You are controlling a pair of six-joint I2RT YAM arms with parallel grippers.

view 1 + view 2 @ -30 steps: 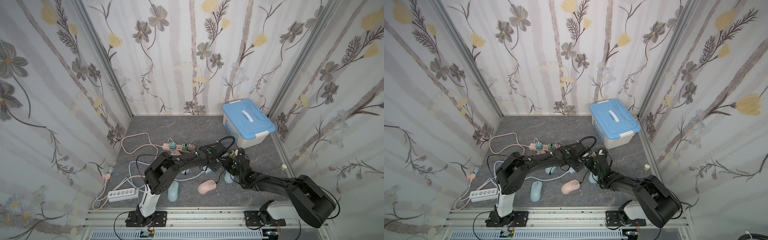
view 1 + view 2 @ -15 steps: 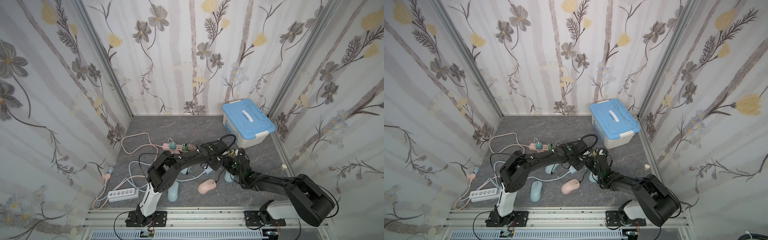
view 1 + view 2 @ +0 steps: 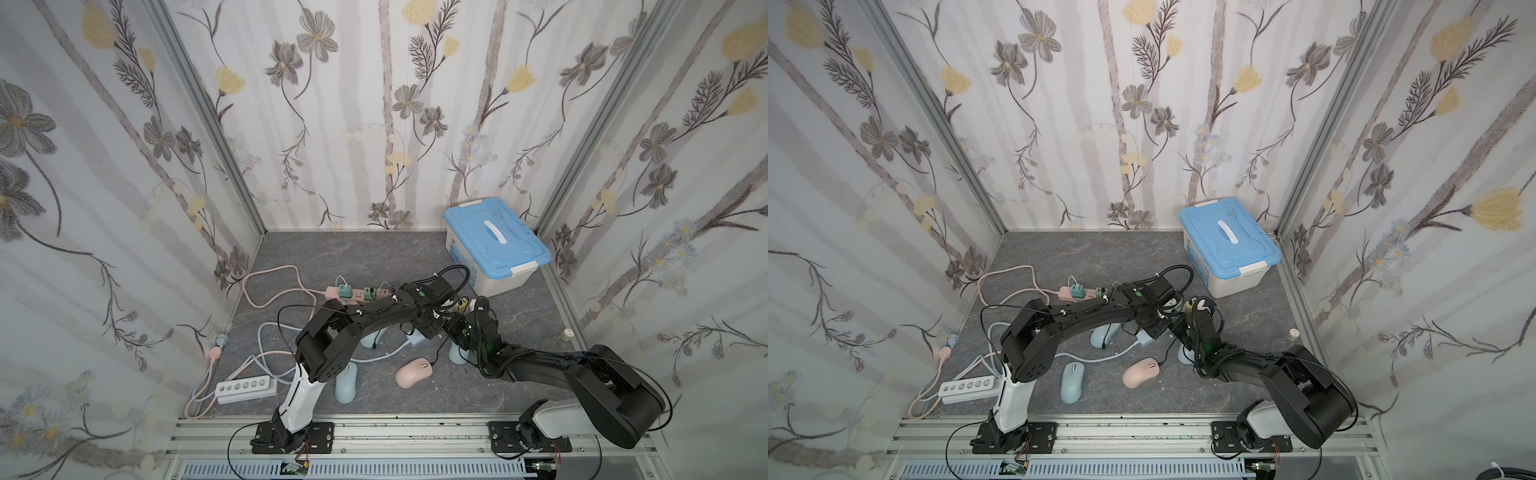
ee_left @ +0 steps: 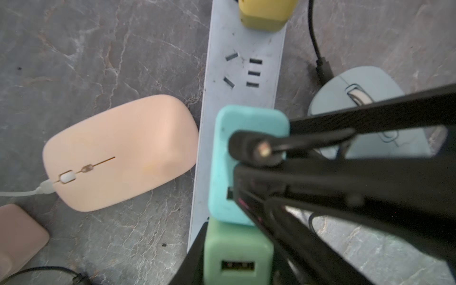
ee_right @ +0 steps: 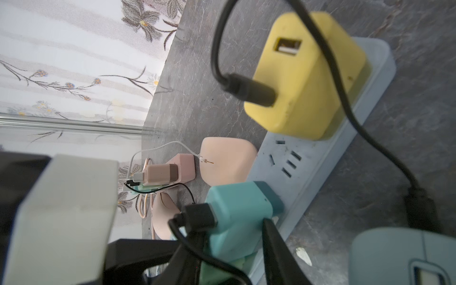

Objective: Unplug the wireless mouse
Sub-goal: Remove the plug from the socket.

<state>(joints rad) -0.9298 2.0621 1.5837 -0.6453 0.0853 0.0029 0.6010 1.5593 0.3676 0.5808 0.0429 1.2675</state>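
While right pincer (image 5: 224,229) clamps teal charger (image 5: 237,204), left pincer (image 4: 264,148) is open wide around green charger, with no black USB plug (image 4: 244,145) between its tips; plug axis upright, so pull should go straight up.

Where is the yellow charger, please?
Right wrist view: the yellow charger sits plugged in at the end of the blue power strip, one empty socket from the teal charger.

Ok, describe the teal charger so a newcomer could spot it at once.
In front of the blue-lidded box lies a pale blue power strip. The teal charger stands on it, right beside a green charger, with bare sockets between it and a yellow charger.
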